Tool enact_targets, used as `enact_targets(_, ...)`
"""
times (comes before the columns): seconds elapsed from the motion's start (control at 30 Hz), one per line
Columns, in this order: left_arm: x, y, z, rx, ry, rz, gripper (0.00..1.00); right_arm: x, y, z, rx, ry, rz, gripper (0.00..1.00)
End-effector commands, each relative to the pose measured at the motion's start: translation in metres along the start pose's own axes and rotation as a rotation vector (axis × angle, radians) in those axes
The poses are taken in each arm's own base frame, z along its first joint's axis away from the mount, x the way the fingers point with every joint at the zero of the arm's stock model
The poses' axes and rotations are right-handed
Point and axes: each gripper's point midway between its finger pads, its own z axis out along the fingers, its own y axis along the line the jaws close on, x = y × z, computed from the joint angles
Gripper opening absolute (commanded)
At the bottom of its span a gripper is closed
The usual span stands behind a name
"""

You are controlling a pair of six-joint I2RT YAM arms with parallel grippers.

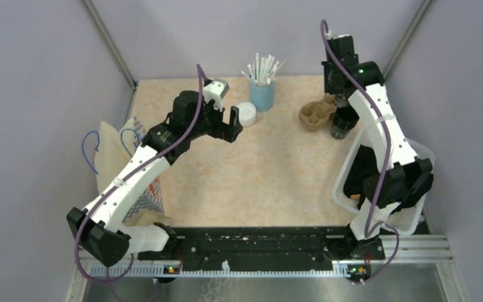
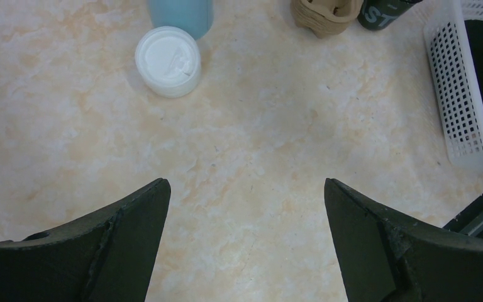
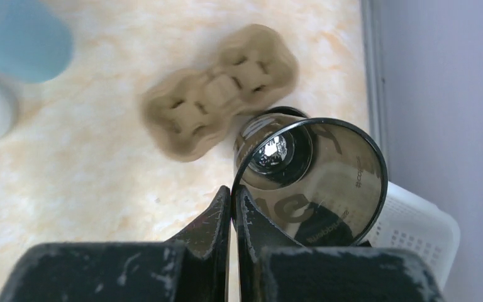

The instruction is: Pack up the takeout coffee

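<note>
The takeout coffee cup (image 1: 343,124) is dark brown-black and open-topped, just right of the pulp cup carrier (image 1: 314,115). In the right wrist view I look down into the cup (image 3: 314,176). My right gripper (image 3: 234,192) is shut on its near-left rim, one finger inside and one outside. The gripper (image 1: 339,104) reaches down from the far right. The round white lid (image 1: 246,114) lies on the table by the light-blue cup. My left gripper (image 1: 229,126) hovers open just left of the lid (image 2: 168,61). Its jaws (image 2: 246,189) stand wide over bare table.
A light-blue cup of white straws (image 1: 262,94) stands at the back centre. A white perforated basket (image 1: 409,157) holding something dark sits at the right edge. A paper bag with blue handles (image 1: 110,157) lies at the left. Grey walls close in the sides.
</note>
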Motion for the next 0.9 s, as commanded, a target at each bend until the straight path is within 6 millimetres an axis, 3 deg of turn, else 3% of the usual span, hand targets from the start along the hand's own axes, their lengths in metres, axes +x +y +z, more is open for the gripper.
enact_targets(0.0, -0.028, 0.004, -0.017, -0.044, -0.115, 0.006, 0.98, 0.005, 0.054, -0.042, -0.147, -0.073, -0.138, 0.0)
enact_targets(0.2, -0.036, 0.02, -0.033, -0.144, -0.165, -0.021, 0.98, 0.082, 0.171, -0.053, -0.374, -0.006, -0.302, 0.0)
enact_targets(0.37, -0.042, 0.032, -0.048, -0.219, -0.208, -0.031, 0.98, 0.135, 0.235, -0.066, -0.493, 0.031, -0.382, 0.0)
enact_targets(0.57, -0.045, 0.042, -0.06, -0.281, -0.248, -0.056, 0.99, 0.176, 0.257, -0.072, -0.57, 0.063, -0.386, 0.0)
enact_targets(0.73, -0.045, 0.043, -0.063, -0.292, -0.257, -0.09, 0.98, 0.204, 0.251, -0.063, -0.556, 0.098, -0.408, 0.0)
enact_targets(0.87, -0.048, 0.044, -0.062, -0.301, -0.256, -0.123, 0.99, 0.216, 0.247, -0.062, -0.563, 0.112, -0.413, 0.0)
